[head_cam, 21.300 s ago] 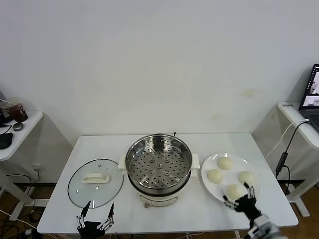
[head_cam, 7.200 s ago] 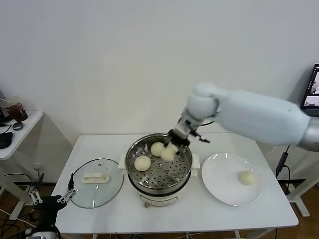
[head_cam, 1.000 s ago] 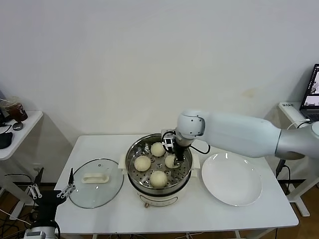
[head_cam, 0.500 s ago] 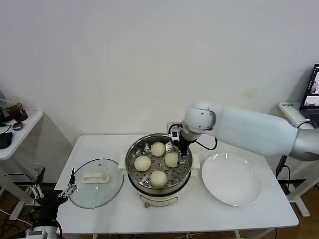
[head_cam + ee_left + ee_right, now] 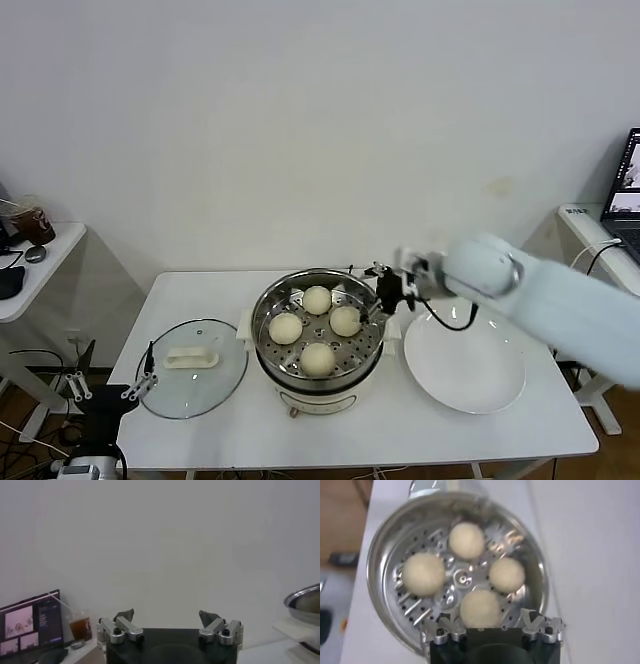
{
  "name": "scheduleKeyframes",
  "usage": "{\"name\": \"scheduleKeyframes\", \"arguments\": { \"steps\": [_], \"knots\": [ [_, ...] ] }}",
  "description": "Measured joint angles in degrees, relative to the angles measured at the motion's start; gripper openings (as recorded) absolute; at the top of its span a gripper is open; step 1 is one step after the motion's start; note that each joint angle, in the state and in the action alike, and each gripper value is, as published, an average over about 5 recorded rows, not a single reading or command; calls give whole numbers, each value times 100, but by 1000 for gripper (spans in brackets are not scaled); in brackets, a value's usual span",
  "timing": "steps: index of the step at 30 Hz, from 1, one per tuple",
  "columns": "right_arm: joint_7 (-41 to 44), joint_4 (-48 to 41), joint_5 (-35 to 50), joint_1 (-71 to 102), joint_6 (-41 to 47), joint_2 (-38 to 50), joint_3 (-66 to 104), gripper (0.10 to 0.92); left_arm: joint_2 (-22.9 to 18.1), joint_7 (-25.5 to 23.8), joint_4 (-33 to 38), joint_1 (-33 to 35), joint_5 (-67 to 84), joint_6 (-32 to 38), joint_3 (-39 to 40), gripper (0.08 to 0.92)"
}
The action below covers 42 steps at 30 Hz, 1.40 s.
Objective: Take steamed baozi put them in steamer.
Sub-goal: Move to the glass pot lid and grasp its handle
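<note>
The shiny steamer (image 5: 362, 368) stands mid-table on its white base. Several cream-white baozi lie on its perforated tray: one at the back (image 5: 317, 300), one left (image 5: 286, 328), one right (image 5: 346, 321), one at the front (image 5: 318, 359). They also show in the right wrist view, the nearest baozi (image 5: 480, 608) just ahead of the jaws. My right gripper (image 5: 383, 291) is open and empty above the steamer's right rim. My left gripper (image 5: 110, 385) is open and empty, beside the table's front left corner.
A glass lid (image 5: 190, 382) with a white handle lies left of the steamer. An empty white plate (image 5: 465, 360) lies to its right. Side tables stand at both sides, with a laptop (image 5: 628, 190) at the far right.
My right gripper has risen out of the steamer and pulled back to the right, leaving the last baozi on the tray. The left arm has moved up and to the left.
</note>
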<state>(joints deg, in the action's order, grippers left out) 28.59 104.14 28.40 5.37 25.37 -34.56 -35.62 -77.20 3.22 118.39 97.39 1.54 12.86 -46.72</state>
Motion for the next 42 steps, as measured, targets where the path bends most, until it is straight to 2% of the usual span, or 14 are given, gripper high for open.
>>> {"name": "scheduleKeyframes", "arguments": {
  "steps": [4,8,16,22,31,42],
  "knots": [
    [-463,143,-403,1527,-792,37,1306,823,-23,-3,-16,27,-2,70,32,823],
    [-724,162,-986,3025,-1675,-301,2594,823,-59,3,-31,65,-29,167,77,823],
    [-835,163,-2166,5511,-3578,-1848,4941,823,-64,72,-132,97,-219,538,84,823],
    [-982,289,-2442,6808,-4461,-3087,6383,823,13,203,-352,2,-635,741,20,823],
    [-1395,454,-2328,8060,-4514,-4225,7817,823,336,586,-991,-133,-2339,695,-154,823],
    [-1582,386,-2218,8883,-4043,-4796,8550,823,821,1063,-1946,-516,-5628,567,-26,823]
  ]
}}
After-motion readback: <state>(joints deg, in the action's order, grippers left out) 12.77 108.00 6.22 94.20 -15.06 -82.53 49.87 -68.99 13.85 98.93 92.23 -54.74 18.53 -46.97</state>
